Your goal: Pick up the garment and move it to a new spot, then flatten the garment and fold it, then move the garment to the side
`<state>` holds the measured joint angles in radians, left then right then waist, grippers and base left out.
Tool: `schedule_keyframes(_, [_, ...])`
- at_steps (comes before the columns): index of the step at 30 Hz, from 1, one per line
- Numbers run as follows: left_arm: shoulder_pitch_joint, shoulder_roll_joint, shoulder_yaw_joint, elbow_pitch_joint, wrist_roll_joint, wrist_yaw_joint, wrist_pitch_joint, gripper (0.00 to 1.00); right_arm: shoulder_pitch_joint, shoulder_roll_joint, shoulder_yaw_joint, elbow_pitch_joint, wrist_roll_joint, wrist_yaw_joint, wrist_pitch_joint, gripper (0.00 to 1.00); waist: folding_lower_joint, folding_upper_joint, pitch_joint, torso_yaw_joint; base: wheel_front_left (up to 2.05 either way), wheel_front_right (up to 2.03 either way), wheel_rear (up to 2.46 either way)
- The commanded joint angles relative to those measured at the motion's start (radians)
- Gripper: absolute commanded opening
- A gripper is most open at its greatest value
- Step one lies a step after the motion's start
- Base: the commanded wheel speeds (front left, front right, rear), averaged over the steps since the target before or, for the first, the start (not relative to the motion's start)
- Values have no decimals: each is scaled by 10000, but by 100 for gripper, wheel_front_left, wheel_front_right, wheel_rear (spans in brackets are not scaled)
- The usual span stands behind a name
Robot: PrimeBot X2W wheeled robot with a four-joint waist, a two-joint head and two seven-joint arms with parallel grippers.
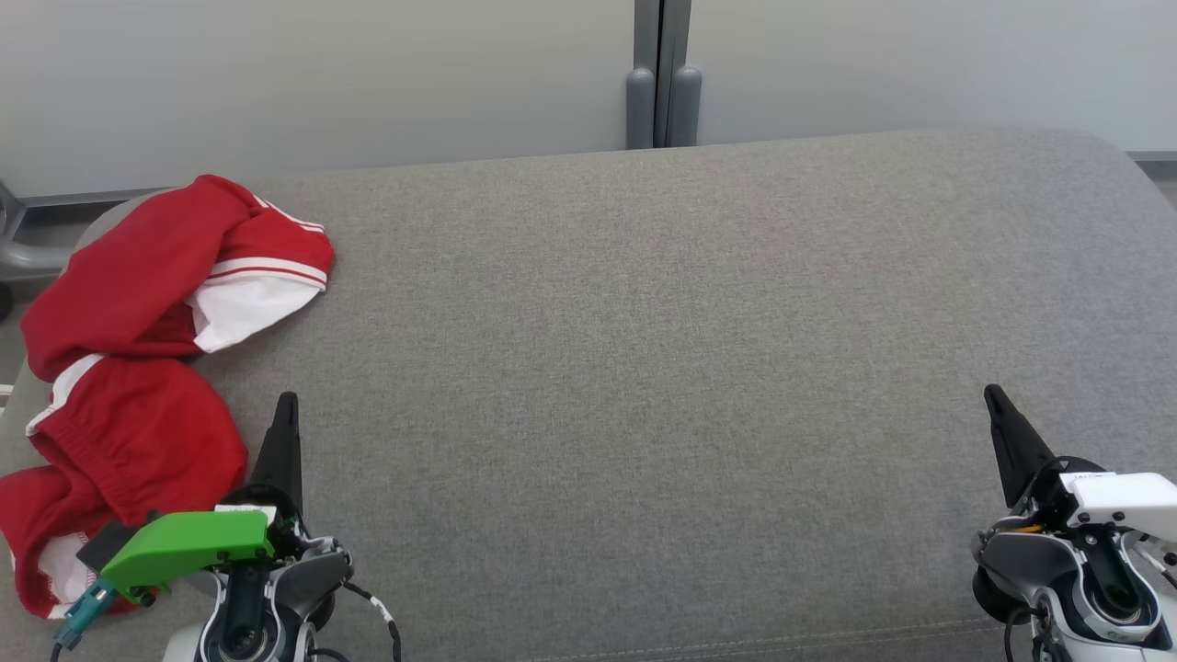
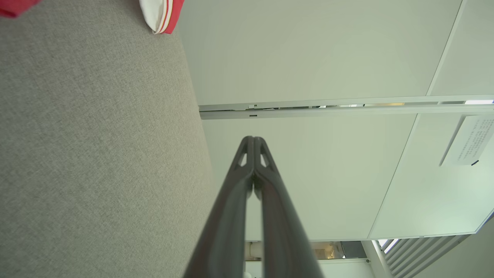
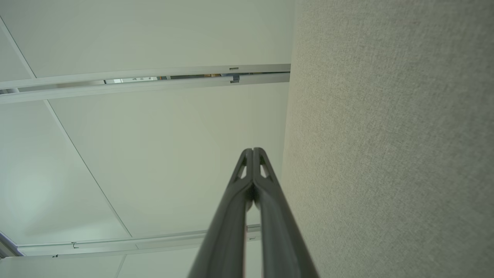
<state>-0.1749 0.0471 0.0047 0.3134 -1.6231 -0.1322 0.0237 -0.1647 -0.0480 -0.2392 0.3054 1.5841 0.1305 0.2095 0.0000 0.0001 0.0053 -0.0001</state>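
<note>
a crumpled red garment with white trim (image 1: 138, 303) lies at the left edge of the grey fabric counter (image 1: 644, 368). just beside it the left pincer (image 1: 287, 405) is pressed closed, empty; at near right the right pincer (image 1: 993, 395) likewise.

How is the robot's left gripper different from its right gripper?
The left gripper has a green cover behind its fingers; the right gripper has a white cover. The left gripper sits close beside the crumpled red garment; the right gripper is far from it, over the bare grey cushion. Both are shut, with dark fingers pointing up the head view.
</note>
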Motion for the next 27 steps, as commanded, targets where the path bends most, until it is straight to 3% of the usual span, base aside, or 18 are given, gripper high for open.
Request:
schedule_keyframes(1, [-116, 13, 20, -19, -40, -30, -22, 0, -46, -49, 3, 4, 41, 5, -5, 0, 0, -1, 0, 0, 0, 0, 0])
schedule_keyframes(22, [-116, 13, 20, -19, -40, -30, -22, 0, -46, -49, 3, 4, 41, 5, -5, 0, 0, -1, 0, 0, 0, 0, 0])
schedule_keyframes(23, [13, 0, -8, 23, 4, 2, -4, 100, 12, 8, 5, 27, -3, 0, -6, 100, 0, -1, 0, 0, 0, 0, 0])
schedule_keyframes(27, [254, -18, -92, 194, 29, 2, -63, 100, 236, 91, 129, 194, -24, -2, -107, 100, 0, -1, 0, 0, 0, 0, 0])
